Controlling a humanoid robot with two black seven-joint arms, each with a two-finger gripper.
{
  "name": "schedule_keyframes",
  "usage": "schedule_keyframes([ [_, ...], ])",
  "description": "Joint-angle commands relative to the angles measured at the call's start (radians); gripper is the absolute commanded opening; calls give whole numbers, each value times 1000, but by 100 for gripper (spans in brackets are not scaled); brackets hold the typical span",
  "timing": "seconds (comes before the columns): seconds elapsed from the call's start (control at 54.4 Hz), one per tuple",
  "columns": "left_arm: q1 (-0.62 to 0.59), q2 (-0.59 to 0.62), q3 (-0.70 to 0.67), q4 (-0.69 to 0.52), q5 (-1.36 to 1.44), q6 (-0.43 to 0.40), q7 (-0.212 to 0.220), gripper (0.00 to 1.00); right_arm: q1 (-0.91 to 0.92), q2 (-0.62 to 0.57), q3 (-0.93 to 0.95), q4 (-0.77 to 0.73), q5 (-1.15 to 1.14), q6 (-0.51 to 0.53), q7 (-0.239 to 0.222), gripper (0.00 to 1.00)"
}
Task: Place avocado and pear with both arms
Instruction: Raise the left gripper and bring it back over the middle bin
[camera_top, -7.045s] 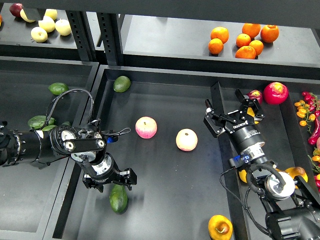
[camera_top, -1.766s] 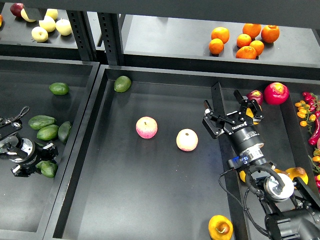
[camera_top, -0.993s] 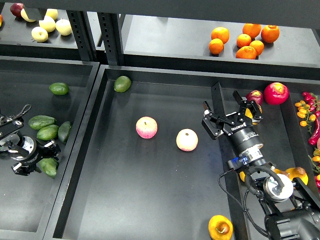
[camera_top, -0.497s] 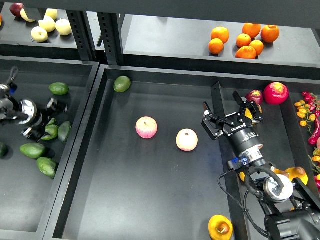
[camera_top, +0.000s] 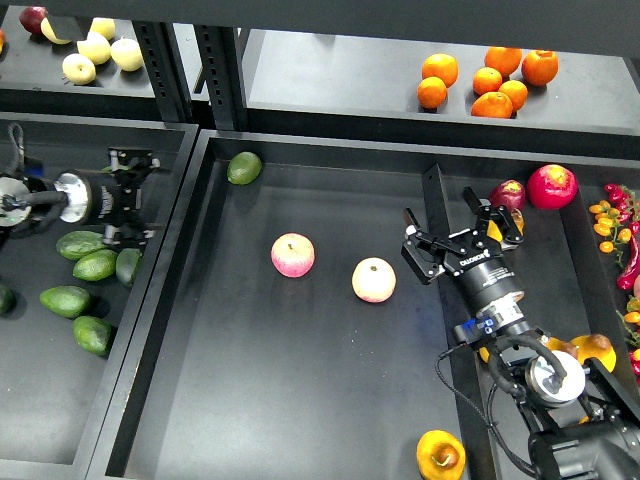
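Avocado delivered, pear pending.
Left claw (camera_top: 132, 196), now spread and empty, has lifted off the avocado (camera_top: 92, 334); right claw (camera_top: 462, 240) spread, pear (camera_top: 440, 454) untouched.

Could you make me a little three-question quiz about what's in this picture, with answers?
1. True or false: the right gripper is holding a fruit.
2. How many apples lie in the middle tray?
3. The lone avocado in the middle tray lies: A) far left corner, B) near right corner, C) centre.

Key: 1. false, it is open and empty. 2. two. 3. A. Bonus: the pear sits at the tray's near right edge; the left gripper is over the avocado bin.
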Motion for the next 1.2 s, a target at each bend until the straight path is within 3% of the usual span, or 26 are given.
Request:
schedule_keyframes([
  [0.0, 37, -77, -169, -3, -30, 0, 0, 99, 1, -62, -15, -1, 0, 2, -18, 100],
  [0.11, 77, -143, -311, -24, -30, 0, 0, 99, 2, -116, -22, 0, -2, 4, -47, 100],
  [0.368, 197, -265, -551, -131, -33, 0, 0, 99, 53, -289, -94, 11, -2, 36, -199, 100],
  [0.717, 378, -342, -732, -280, -35, 0, 0, 99, 318, -594, -516, 23, -96, 169, -327, 100],
  [1.012, 510, -342, -752, -388, -33, 0, 0, 99, 536, -685, -786, 20, -259, 169, -327, 100],
  [1.177, 562, -342, -767, -418, -30, 0, 0, 99, 579, -687, -831, 12, -351, 169, -327, 100],
])
